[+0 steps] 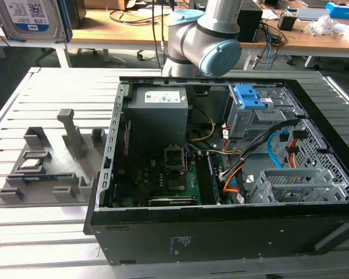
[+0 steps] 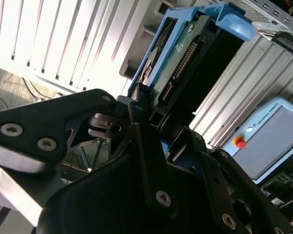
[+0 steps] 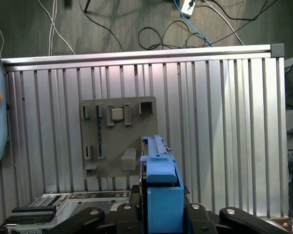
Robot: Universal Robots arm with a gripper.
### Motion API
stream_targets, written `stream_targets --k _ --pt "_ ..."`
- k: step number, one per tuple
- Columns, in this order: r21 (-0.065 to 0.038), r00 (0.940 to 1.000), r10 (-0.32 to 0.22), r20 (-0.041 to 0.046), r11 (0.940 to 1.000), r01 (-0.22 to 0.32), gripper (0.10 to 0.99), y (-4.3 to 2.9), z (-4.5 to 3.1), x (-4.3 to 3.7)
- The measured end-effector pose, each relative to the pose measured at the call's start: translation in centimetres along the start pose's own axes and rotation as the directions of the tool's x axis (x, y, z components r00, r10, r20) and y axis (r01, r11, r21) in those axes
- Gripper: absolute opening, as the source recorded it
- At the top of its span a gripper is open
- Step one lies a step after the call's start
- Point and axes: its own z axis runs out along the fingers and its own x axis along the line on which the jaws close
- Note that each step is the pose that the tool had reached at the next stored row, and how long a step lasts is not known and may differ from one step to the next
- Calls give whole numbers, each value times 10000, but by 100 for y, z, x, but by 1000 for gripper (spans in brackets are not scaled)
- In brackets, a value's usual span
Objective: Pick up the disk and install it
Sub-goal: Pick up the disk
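Observation:
The disk point(image 1: 32, 17), silver with a white-and-blue label and blue rails, hangs high at the exterior view's upper left, well above the table. In the second wrist view my black gripper point(image 2: 151, 112) is shut on the near end of the disk point(image 2: 180, 58), whose green circuit side and connector show inside the blue caddy. Seen edge-on in the first wrist view, the disk point(image 3: 158, 170) stands out from the gripper point(image 3: 162, 214), far above the slatted table point(image 3: 224, 122).
An open computer case point(image 1: 221, 174) lies on the table, with a blue-fronted drive cage point(image 1: 253, 102) at its back right and cables beside it. A grey fixture tray point(image 1: 46, 168) holding a small square chip point(image 1: 32, 164) sits to the case's left. A teach pendant point(image 2: 268, 141) lies nearby.

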Motion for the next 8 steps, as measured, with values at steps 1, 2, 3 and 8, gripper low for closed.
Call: stream_targets --k 1,2,3,8 --pt "0 10000 0 0 10000 0 365 -22 0 -1" --pt "1 10000 0 -1 10000 0 365 -35 0 -2" --pt "0 10000 0 -1 10000 0 365 -59 1 -3" --pt "0 10000 -1 0 10000 1 365 -217 3 -11"
